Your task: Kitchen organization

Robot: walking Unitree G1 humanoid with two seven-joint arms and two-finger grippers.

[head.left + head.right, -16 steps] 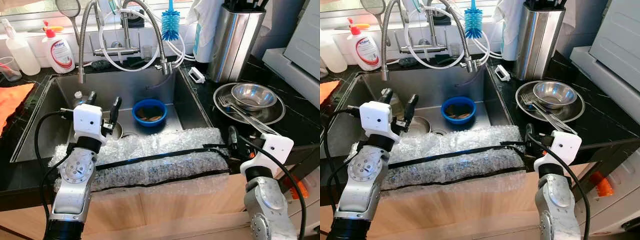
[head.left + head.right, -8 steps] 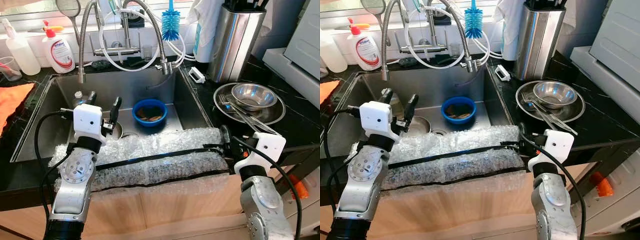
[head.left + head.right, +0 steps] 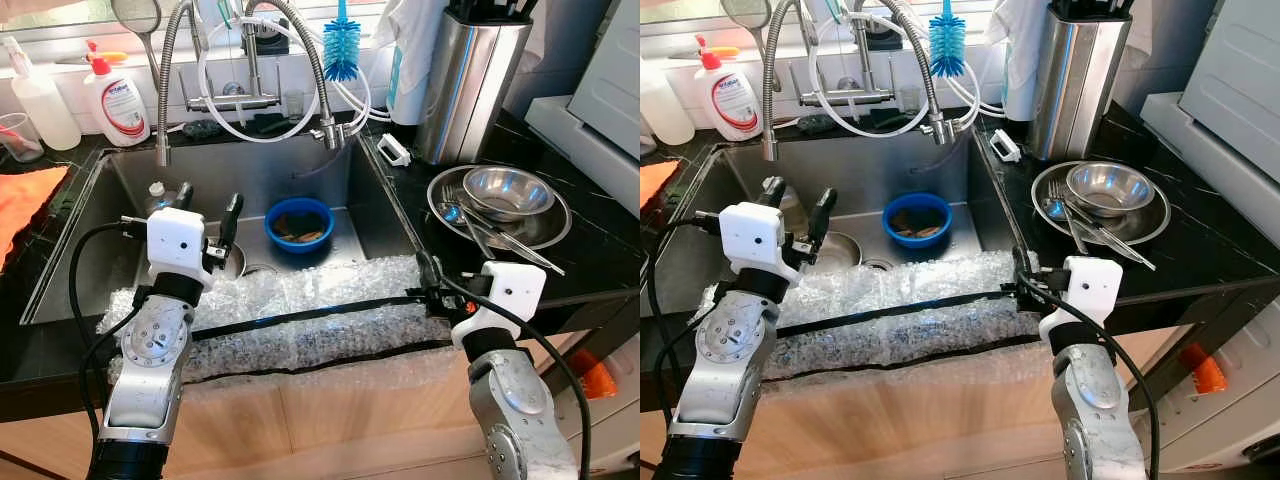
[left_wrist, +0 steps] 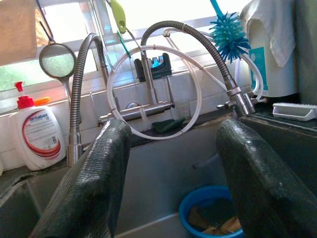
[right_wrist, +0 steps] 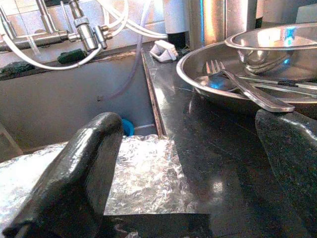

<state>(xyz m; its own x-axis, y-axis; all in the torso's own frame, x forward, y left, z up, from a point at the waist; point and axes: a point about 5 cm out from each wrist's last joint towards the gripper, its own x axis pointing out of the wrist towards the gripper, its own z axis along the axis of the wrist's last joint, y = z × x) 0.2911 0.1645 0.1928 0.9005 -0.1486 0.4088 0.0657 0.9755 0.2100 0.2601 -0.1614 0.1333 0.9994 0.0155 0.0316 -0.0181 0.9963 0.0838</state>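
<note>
R tool (image 3: pixel 432 283) over front-right sink corner, fingers apart, nothing held, at edge of bubble wrap (image 3: pixel 300 320). L tool (image 3: pixel 208 212) over sink (image 3: pixel 375 200), fingers apart, empty. Blue bowl (image 3: pixel 299 223) w/ scraps on sink floor; plate (image 3: pixel 545 232) w/ steel bowl (image 3: pixel 508 190) + fork (image 5: pixel 237 79) on surface to right. Step prob: approach, pre-grasp. Next: pick target, close in.

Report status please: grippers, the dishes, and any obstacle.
Left gripper open above the sink. Right gripper open at the counter edge, facing the steel plate with cutlery. Bubble wrap covers the sink's front edge.
</note>
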